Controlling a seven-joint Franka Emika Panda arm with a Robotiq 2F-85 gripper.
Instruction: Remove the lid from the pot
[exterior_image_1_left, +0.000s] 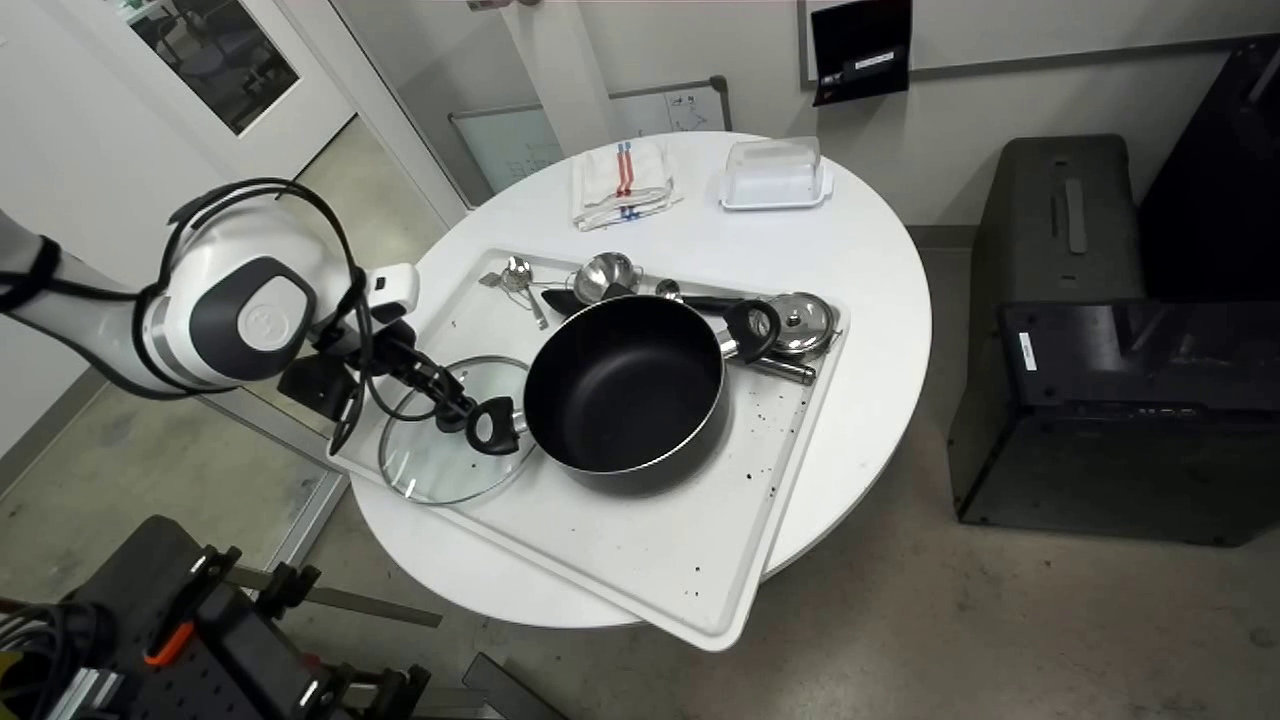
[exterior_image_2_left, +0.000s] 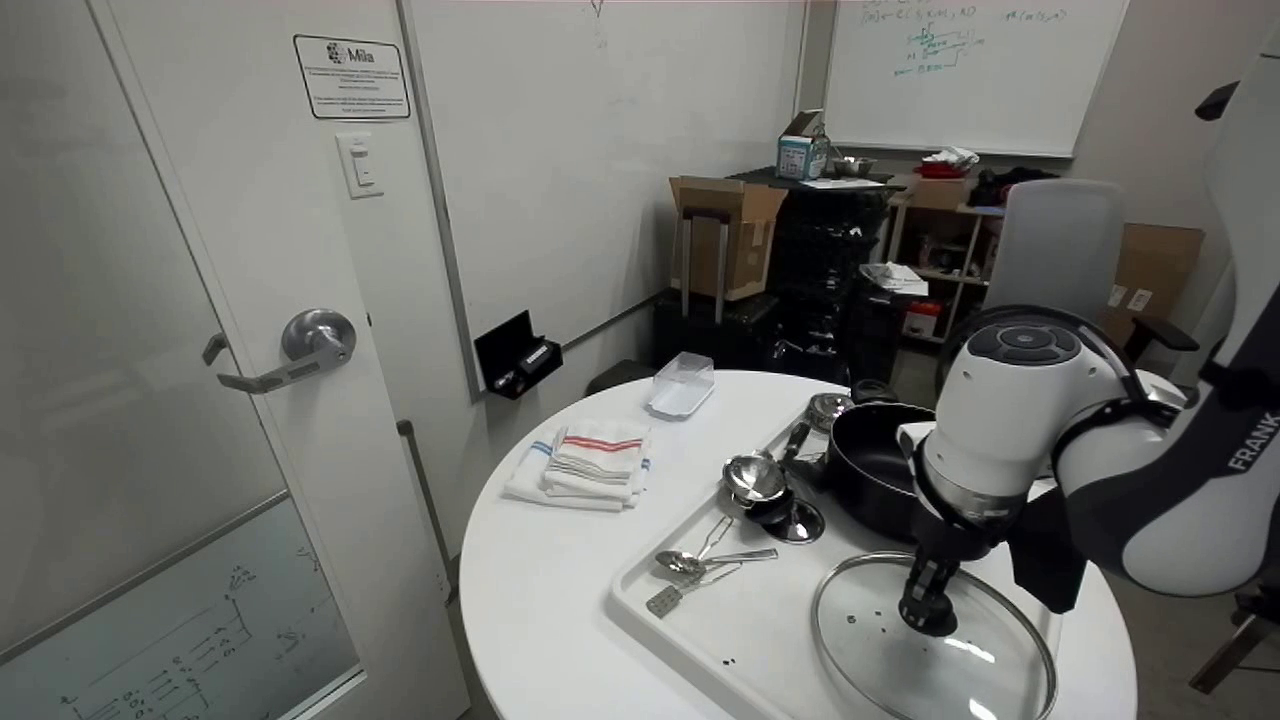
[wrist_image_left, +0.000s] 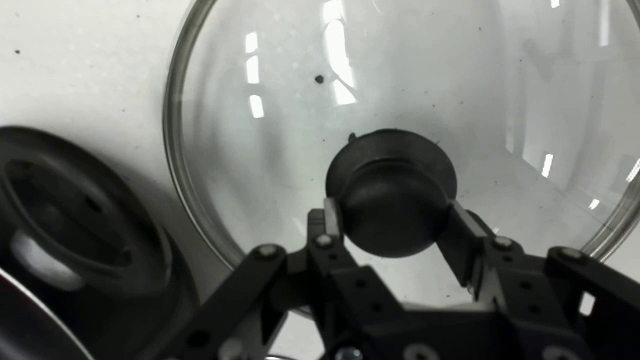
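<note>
"What was the setting?"

"A pale wall (exterior_image_1_left: 710, 50) ran along the top of an exterior view. Below it stood a round white table (exterior_image_1_left: 880, 400), and across that lay a tray (exterior_image_1_left: 640, 540)."

"And the pot (exterior_image_1_left: 630, 385)?"

"Black and uncovered, near the middle of the frame. The glass lid (exterior_image_1_left: 430, 465) was off it, at the lower left over the tray, one edge appearing to overlap the tray's border. Whether it leaned there, I couldn't tell."

"The claw (wrist_image_left: 395, 220)?"

"Clenched on the lid's dark knob (wrist_image_left: 392, 187), by the wrist view, with the fingers (wrist_image_left: 460, 240) against either side."

"How was that step best done?"

"I judged it to be the setting down. I'd have checked that the lid sat flat, parted the fingers evenly, then risen straight up so the knob wasn't dragged."

"Anything in the way?"

"Not the folded towels (exterior_image_1_left: 625, 185) at the top, well apart. The pot's loop handle (exterior_image_1_left: 505, 430) worried me more: it stood just beside the lid's rim, so a sideways swing might have clipped it. A small metal pan (exterior_image_1_left: 802, 325), a steel bowl (exterior_image_1_left: 603, 278) and a spoon (exterior_image_1_left: 518, 272) lay beyond the pot, higher in the frame."
</note>
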